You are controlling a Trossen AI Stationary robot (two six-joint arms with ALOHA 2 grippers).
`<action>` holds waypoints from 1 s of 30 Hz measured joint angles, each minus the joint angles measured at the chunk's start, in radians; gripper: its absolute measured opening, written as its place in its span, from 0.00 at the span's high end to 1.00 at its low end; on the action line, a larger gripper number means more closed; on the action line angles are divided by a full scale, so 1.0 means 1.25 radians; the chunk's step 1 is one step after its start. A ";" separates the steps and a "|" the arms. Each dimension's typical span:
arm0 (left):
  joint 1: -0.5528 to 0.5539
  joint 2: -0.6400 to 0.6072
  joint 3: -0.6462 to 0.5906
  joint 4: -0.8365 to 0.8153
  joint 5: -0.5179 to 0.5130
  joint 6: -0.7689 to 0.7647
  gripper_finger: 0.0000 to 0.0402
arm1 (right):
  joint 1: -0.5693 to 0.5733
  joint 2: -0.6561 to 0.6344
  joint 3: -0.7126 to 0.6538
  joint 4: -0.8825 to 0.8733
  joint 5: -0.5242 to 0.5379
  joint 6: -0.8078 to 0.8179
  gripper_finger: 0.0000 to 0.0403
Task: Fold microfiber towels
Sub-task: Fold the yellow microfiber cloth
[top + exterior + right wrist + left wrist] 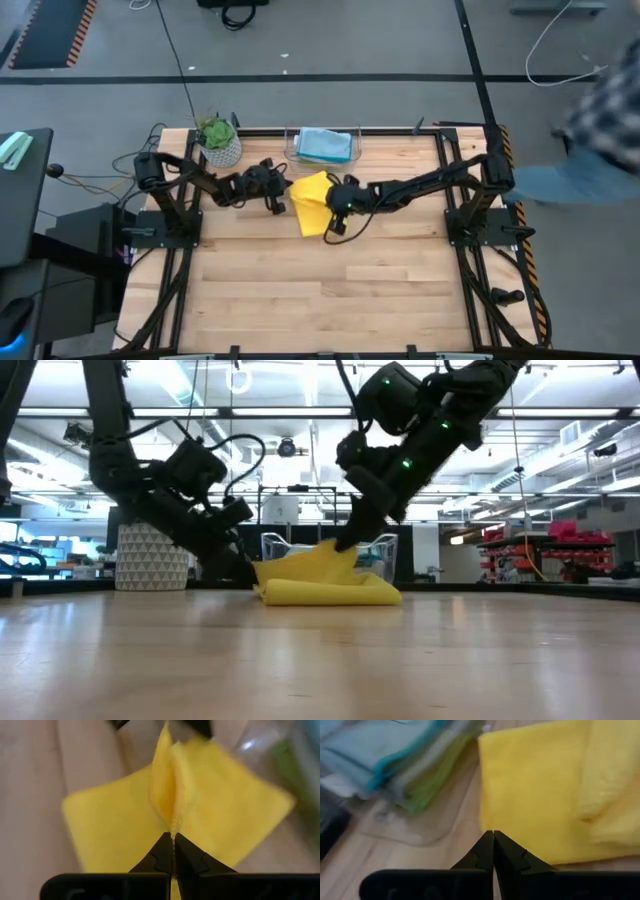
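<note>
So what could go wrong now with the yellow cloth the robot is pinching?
The right gripper is shut on only a thin ridge of the yellow towel, so the cloth might slip out mid-fold. The left gripper is shut beside the towel's edge and holds nothing, so the towel could slide instead of folding neatly. The clear bin of folded towels sits close behind, so a wide swing might bump it.

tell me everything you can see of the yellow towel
The yellow towel is a soft, fuzzy microfiber cloth lying partly folded on the wooden table, just in front of the clear bin. The right tool is shut on a raised ridge of it. The left tool is shut at its edge, not gripping it.
</note>
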 joint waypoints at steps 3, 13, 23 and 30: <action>-0.001 0.024 0.024 -0.014 0.024 0.015 0.98 | -0.031 -0.019 0.018 0.001 0.002 -0.053 0.96; -0.017 0.114 0.074 0.000 0.069 0.043 0.97 | -0.198 -0.007 0.023 0.031 -0.110 -0.136 0.96; -0.039 0.120 0.102 -0.013 0.081 0.076 0.97 | -0.251 0.007 0.019 0.045 -0.127 -0.154 0.96; -0.098 0.120 0.102 -0.013 0.076 0.042 0.92 | -0.249 0.007 0.019 0.034 -0.127 -0.153 0.81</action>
